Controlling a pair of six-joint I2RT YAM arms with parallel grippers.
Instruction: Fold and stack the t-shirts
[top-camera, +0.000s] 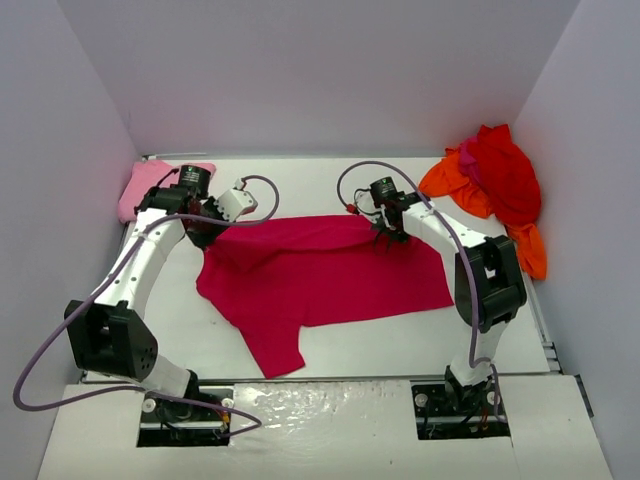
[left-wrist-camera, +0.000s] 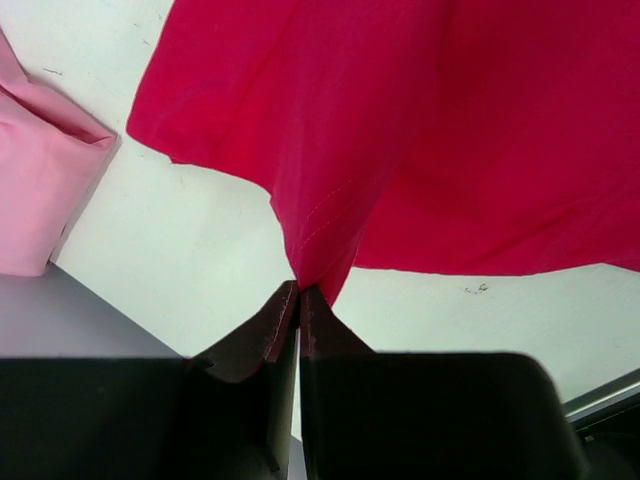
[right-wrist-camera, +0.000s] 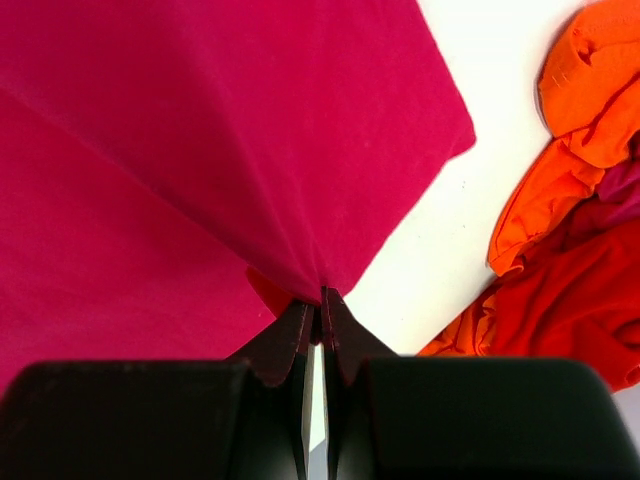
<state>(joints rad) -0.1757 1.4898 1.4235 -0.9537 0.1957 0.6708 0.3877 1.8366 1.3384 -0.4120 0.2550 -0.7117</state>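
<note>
From above, I am seeing the crimson-magenta t-shirt lying in the middle of the table, with its long axis running left to right. One sleeve is pointing toward the arm bases near the left end, so I am judging that the neck end is at the left and the straight hem at the right. The left gripper and the right gripper are each pinching the far edge, one toward each end. The pink t-shirt is sitting folded in the far left corner. The orange t-shirt and the red t-shirt are lying heaped at the far right.

In the left wrist view, the fingers are pressing together on a narrow stitched fold, and the cloth is spreading away from it.

In the right wrist view, the jaws are likewise pinching only a thin peak of cloth, with the heap just beside.

Such small bites are worrying me: an uneven pull could slip one corner free, or skew the fold.
</note>
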